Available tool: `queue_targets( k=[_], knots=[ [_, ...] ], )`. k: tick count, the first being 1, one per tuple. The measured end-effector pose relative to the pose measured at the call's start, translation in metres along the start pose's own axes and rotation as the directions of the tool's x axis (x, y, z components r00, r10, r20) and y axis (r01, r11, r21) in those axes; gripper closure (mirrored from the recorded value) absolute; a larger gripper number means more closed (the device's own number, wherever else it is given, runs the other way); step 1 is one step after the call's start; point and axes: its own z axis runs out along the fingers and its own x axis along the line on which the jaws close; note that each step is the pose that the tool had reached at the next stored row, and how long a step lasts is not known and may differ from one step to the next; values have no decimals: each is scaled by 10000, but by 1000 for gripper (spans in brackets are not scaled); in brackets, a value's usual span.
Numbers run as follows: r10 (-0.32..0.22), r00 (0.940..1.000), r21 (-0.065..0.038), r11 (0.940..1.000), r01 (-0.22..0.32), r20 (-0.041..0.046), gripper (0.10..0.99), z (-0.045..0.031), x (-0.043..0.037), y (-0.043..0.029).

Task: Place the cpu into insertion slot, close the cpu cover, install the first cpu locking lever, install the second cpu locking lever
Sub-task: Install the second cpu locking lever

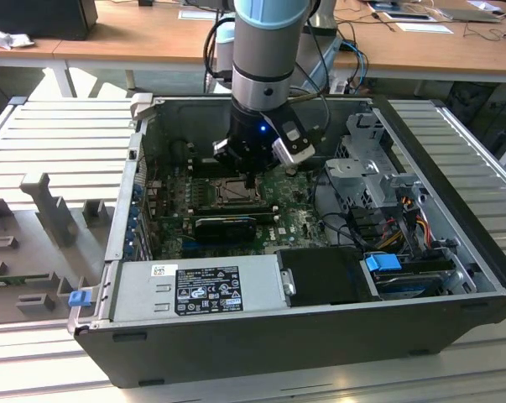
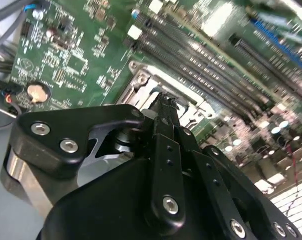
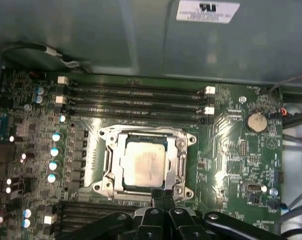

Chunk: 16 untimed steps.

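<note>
At the socket: the cpu [image 3: 144, 167] lies flat in the insertion slot [image 3: 177, 165], pale metal top up, square with the frame around it.
Insertion slot: it sits on the green motherboard [image 3: 236, 160], between two banks of long black memory slots [image 3: 135, 100]; in the exterior view it shows as a dark square [image 1: 233, 191] directly under the arm's tool.
Cpu cover: the silvery metal frame [image 3: 182, 142] lies down around the chip, its window showing the chip's top; whether it is fully latched I cannot tell.
Gripper: in the first wrist view the gripper [image 3: 163, 196] has its two black fingers pressed together with no gap and nothing between them, the tips standing at the socket's edge just beside the chip. In the second wrist view the fingertips [image 2: 167, 102] are over the metal socket frame [image 2: 140, 80]; contact cannot be judged.
Arm: in the exterior view the gripper [image 1: 251, 180] hangs straight down into the open computer case [image 1: 454, 277], a small blue light on its wrist.
Board: a round coin cell [image 3: 256, 121] sits well apart from the socket, and small blue capacitors [image 3: 54, 150] stand in a row on the socket's other side.
Case: a grey power supply [image 1: 194, 290] lies along the near wall in the exterior view, and a metal drive cage [image 1: 366, 164] with coloured cables is toward the exterior view's right.
Surroundings: the case rests on a ribbed grey worktable [image 1: 59, 134], with wooden desks [image 1: 152, 38] behind.
</note>
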Motion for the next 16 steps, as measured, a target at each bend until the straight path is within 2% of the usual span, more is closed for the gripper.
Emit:
queue_targets(
  k=[6, 10, 14, 16],
  knots=[
    [0, 10000, -18, 10000, 0, -2, 980, -10, 8, -126],
    [2, 10000, -138, 9999, -2, -10, 980, -17, 14, -196],
    [2, 10000, -170, 9999, -2, -9, 980, -22, 18, -264],
    [0, 10000, -308, 9995, 0, 2, 980, -22, 24, -279]
  ],
)
